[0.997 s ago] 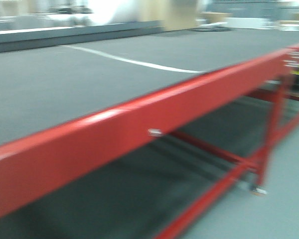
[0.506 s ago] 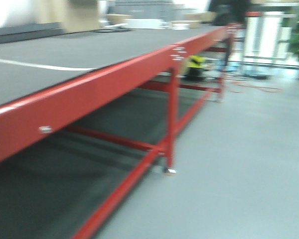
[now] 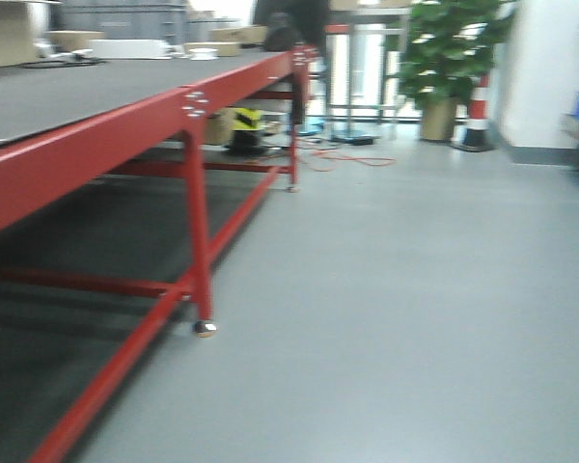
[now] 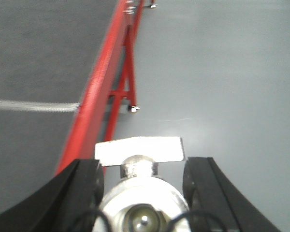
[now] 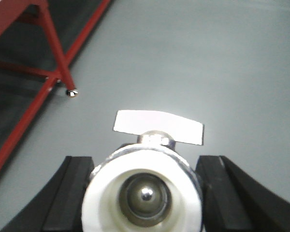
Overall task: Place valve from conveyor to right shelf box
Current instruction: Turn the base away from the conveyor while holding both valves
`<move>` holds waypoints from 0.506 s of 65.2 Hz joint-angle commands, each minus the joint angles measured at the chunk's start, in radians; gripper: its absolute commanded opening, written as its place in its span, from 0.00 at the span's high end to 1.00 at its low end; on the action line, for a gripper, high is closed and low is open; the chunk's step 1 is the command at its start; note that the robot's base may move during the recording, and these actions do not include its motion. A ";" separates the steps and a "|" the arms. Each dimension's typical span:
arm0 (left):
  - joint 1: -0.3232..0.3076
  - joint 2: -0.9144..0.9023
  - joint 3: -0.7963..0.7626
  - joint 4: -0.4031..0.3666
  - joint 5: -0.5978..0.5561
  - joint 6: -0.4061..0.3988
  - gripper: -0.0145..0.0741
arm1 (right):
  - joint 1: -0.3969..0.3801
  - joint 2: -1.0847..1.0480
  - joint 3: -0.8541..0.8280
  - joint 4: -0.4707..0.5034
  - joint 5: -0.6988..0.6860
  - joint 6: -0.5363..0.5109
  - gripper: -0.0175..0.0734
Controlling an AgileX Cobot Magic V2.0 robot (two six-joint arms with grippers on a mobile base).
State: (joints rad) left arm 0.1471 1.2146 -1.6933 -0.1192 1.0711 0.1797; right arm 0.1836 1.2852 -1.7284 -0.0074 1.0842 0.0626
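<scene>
With the left gripper (image 4: 145, 166) and right gripper (image 5: 146, 163) each clenched on a valve (image 5: 145, 186), I'd steer slowly rightward, well clear of the red-framed table (image 3: 96, 135).

1. Desk (image 3: 96, 135): red steel frame with a flat dark grey top. It fills the left of the front view and runs away from the camera.
2. Desk top: a white line (image 4: 34, 105) crosses it in the left wrist view. Tan boxes (image 3: 77, 39) and a white tray (image 3: 130, 48) lie at the far end, blurred.
3. Legs (image 3: 199, 222): red and upright, tied by low red rails. Each ends in a small metal foot (image 3: 205, 328) resting on the floor.
4. Floor (image 3: 415, 318): smooth, pale grey.
5. On the floor:
   - potted plant (image 3: 449, 48) at the far wall;
   - red-and-white cone (image 3: 478, 111) just beside the plant;
   - orange cable (image 3: 357, 162) near the far leg;
   - yellow-black object (image 3: 243, 120) under the desk.
</scene>
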 commanded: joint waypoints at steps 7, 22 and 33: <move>-0.006 -0.010 -0.015 -0.011 -0.045 -0.007 0.96 | 0.000 -0.012 -0.017 -0.011 -0.067 -0.004 0.99; -0.006 -0.010 -0.015 -0.011 -0.045 -0.007 0.96 | 0.000 -0.012 -0.017 -0.011 -0.067 -0.004 0.99; -0.006 -0.010 -0.015 -0.011 -0.045 -0.007 0.96 | 0.000 -0.012 -0.017 -0.011 -0.067 -0.004 0.99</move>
State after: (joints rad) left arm 0.1471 1.2146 -1.6933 -0.1192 1.0711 0.1797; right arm 0.1836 1.2852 -1.7284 -0.0074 1.0842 0.0626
